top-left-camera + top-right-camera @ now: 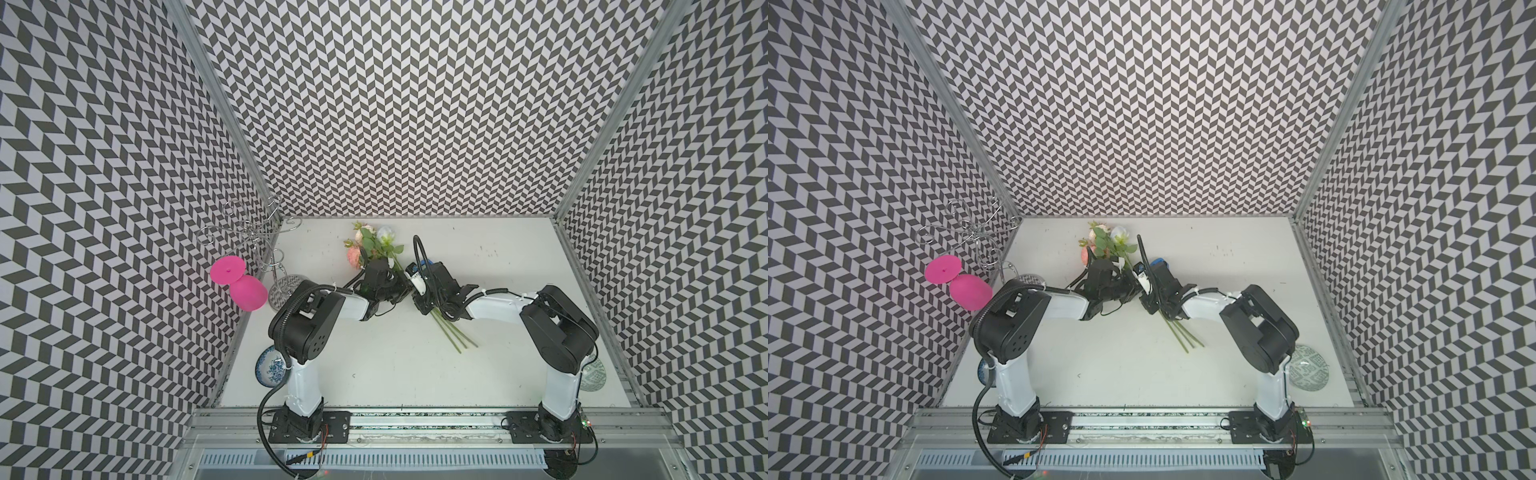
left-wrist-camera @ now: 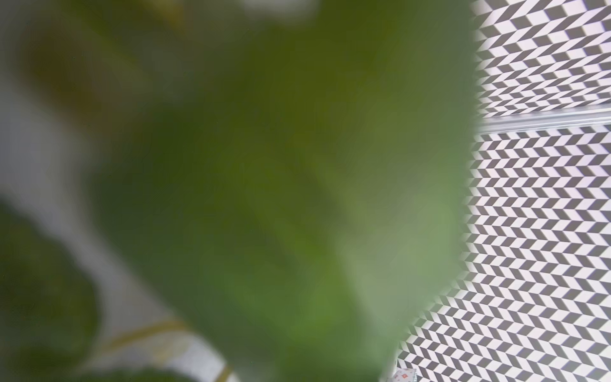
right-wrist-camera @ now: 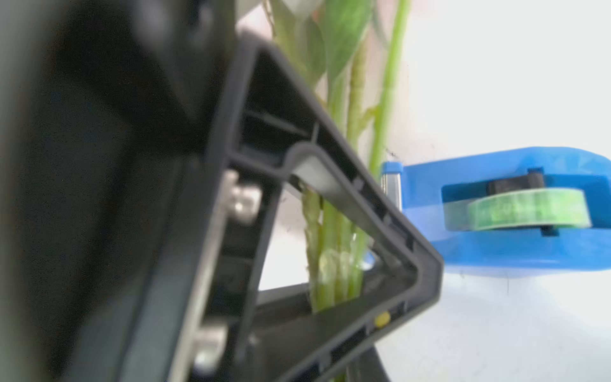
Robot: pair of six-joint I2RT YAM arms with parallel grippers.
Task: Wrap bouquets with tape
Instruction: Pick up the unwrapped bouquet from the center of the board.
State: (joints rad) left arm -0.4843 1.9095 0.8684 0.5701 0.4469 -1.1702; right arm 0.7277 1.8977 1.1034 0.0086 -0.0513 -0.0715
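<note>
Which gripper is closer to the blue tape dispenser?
The right. The right gripper sits just beside the tape dispenser; the left gripper is farther off, by the bouquet's leaves.

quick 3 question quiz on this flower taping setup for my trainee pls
1. True or false: the bouquets lie with their blooms toward the back wall.
2. The tape dispenser is: A red, B blue, C yellow.
3. How many bare stem ends show in both top views?
Key: 1 true; 2 B; 3 three.
</note>
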